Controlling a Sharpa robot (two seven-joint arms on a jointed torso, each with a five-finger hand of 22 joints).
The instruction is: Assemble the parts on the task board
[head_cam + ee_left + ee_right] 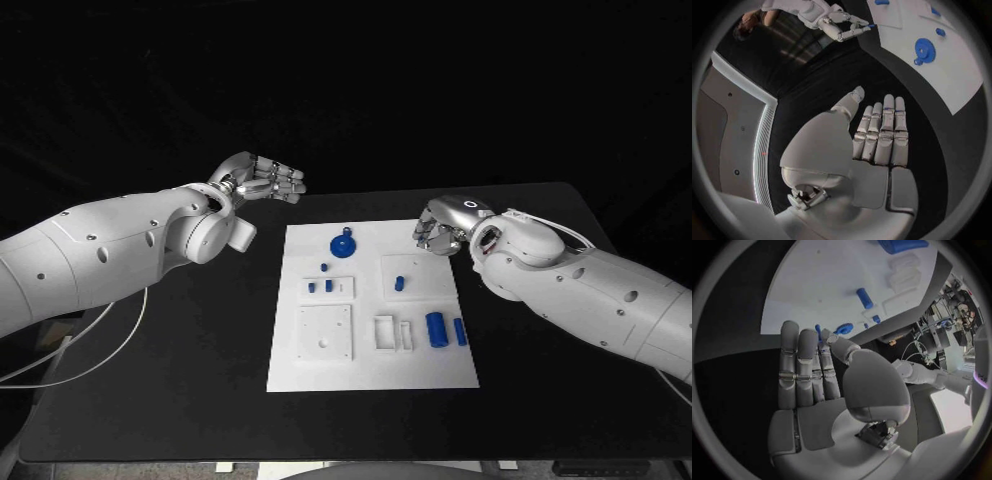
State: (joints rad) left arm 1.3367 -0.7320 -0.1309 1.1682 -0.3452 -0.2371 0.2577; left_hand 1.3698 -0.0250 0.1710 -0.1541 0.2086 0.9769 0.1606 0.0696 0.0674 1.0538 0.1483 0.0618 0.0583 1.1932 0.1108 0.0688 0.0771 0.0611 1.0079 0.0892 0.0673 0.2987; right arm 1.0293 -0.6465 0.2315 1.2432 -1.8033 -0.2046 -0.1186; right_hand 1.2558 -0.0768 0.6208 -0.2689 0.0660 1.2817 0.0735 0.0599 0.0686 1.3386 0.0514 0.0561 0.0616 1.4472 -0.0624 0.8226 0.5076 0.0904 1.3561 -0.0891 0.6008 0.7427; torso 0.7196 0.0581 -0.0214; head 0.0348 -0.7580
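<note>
The white task board point(369, 365) lies mid-table. On it are a blue gear point(343, 245), three small blue pegs point(325, 267) near its middle, another peg point(400, 284) and two blue cylinders point(436, 324) at the right. My right hand point(447, 225) hovers at the board's far right corner, and its thumb and a finger pinch a small blue peg point(819, 332). Beyond those fingers I see the gear point(843, 329). My left hand point(260, 180) hangs off the board's far left corner, fingers stretched out and holding nothing point(879, 140).
Bare black table point(159, 390) surrounds the board on every side. The board carries raised white square fixtures point(326, 332) and a small frame point(385, 332) toward its near end. A white cable point(87, 355) hangs under my left arm.
</note>
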